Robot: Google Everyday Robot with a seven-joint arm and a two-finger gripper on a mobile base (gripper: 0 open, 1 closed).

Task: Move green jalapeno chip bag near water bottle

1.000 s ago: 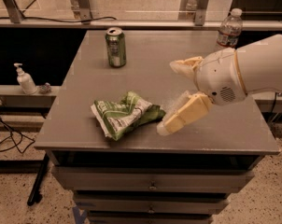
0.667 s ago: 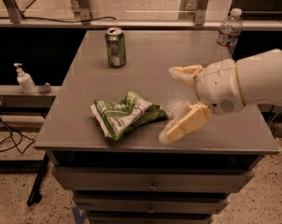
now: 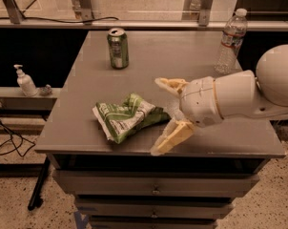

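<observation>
The green jalapeno chip bag (image 3: pixel 127 117) lies crumpled and flat near the front left of the grey table (image 3: pixel 182 56). My gripper (image 3: pixel 162 114) is open, just right of the bag, with one yellowish finger (image 3: pixel 169 84) behind the bag's right end and the other (image 3: pixel 171 137) in front near the table's front edge. The jaws straddle the bag's right tip without closing on it. The water bottle (image 3: pixel 231 40), clear with a white cap, stands upright at the back right corner of the table.
An upright green drink can (image 3: pixel 118 48) stands at the back left of the table. A white pump dispenser bottle (image 3: pixel 25 81) sits on a lower shelf to the left. Drawers lie below the table's front edge (image 3: pixel 153 191). Cables lie on the floor at left.
My gripper has moved down and slightly left at the bag's right end, staying open. The bag, can and bottle have not moved.
</observation>
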